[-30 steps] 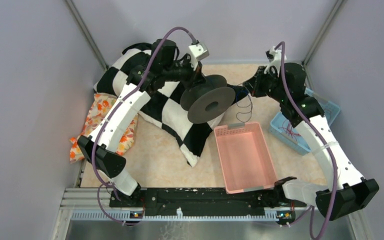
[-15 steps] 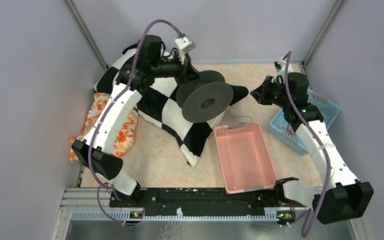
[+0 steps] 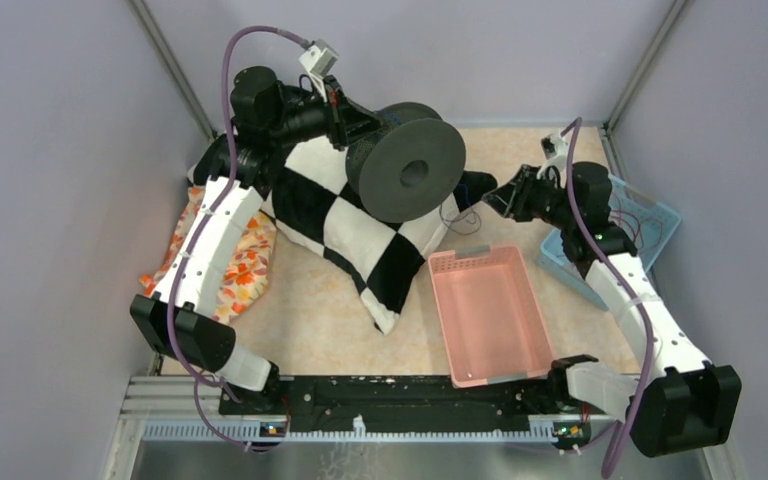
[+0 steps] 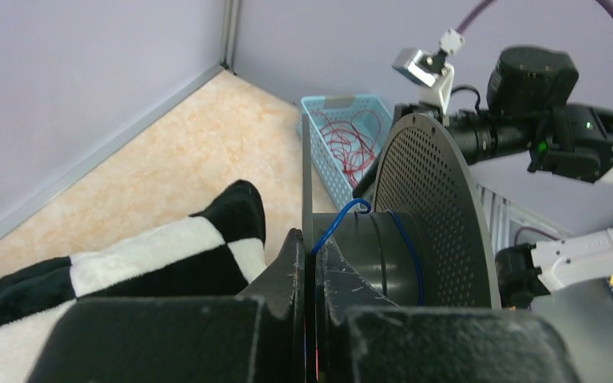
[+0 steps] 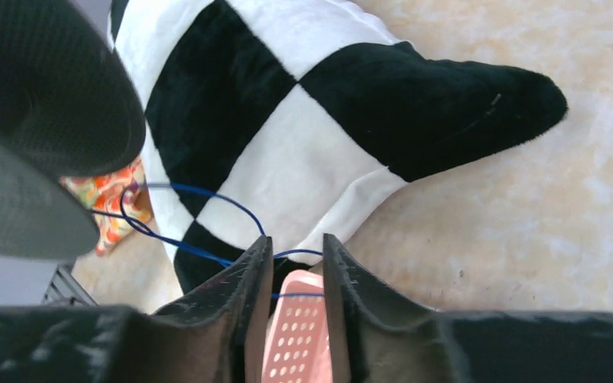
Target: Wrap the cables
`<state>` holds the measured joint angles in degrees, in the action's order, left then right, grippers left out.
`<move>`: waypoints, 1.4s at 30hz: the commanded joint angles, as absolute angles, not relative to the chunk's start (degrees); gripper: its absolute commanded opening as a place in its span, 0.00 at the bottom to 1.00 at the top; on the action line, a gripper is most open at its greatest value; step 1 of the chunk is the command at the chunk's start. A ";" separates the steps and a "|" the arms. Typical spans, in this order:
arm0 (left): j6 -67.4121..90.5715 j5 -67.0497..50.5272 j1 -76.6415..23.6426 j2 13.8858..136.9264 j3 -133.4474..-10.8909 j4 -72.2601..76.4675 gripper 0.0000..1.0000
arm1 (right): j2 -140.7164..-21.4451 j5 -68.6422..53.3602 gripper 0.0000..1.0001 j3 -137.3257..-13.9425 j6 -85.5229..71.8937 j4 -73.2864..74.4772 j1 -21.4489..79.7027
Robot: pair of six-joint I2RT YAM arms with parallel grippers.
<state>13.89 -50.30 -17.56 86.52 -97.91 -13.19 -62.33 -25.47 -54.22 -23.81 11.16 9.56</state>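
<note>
A black spool [image 3: 410,170] hangs above the checkered pillow. My left gripper [image 3: 352,128] is shut on the spool's thin flange, and my fingers clamp that flange in the left wrist view [image 4: 310,239]. The cable, a very thin blue wire [image 4: 405,239], makes a few turns round the spool hub. It trails down over the pillow's corner [image 3: 465,215] to my right gripper [image 3: 495,197]. In the right wrist view the fingers [image 5: 294,243] stand apart and the cable [image 5: 175,243] loops in from the left and crosses the gap between them. The spool's edge [image 5: 40,120] fills that view's upper left.
A pink basket [image 3: 485,310] sits in front of the right gripper and shows below its fingers [image 5: 295,327]. A light blue basket [image 3: 650,215] holding red wires [image 4: 347,140] stands at the right wall. The black-and-white pillow [image 3: 340,220] and a floral cloth [image 3: 205,225] lie left.
My left arm has swung back and to the left, lifting and turning the spool. My right gripper has shifted slightly lower, staying near the pillow's corner with the cable.
</note>
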 commanded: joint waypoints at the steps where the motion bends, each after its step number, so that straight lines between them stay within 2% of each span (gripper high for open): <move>1: 19.56 -45.99 -17.41 85.00 -98.96 -2.37 0.00 | -60.67 -30.83 0.36 -50.63 -26.66 3.16 9.97; 4: 21.77 -46.76 -17.36 85.28 -98.64 0.33 0.00 | -61.84 -30.89 0.47 -48.45 -29.40 1.67 11.42; 8: 24.33 -47.55 -17.31 85.56 -98.79 2.68 0.00 | -62.60 -29.17 0.56 -46.85 -32.23 -1.42 14.30; 11: 24.18 -47.18 -17.31 85.44 -99.28 2.55 0.00 | -62.93 -28.62 0.58 -46.76 -32.78 -2.28 15.48; 23: 23.81 -48.12 -17.31 85.45 -99.41 2.37 0.00 | -62.60 -26.74 0.61 -51.58 -36.95 -0.79 14.91; 30: 24.26 -48.67 -17.30 84.97 -98.79 3.87 0.00 | -63.46 -30.05 0.62 -53.63 -40.60 -2.26 14.15; 42: 25.92 -50.51 -17.23 83.87 -96.92 6.92 0.00 | -67.81 -30.30 0.60 -54.39 -40.57 -4.38 14.15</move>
<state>24.08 -49.25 -17.39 86.52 -96.14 -0.01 -66.70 -28.84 -50.83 -40.32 -1.02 14.46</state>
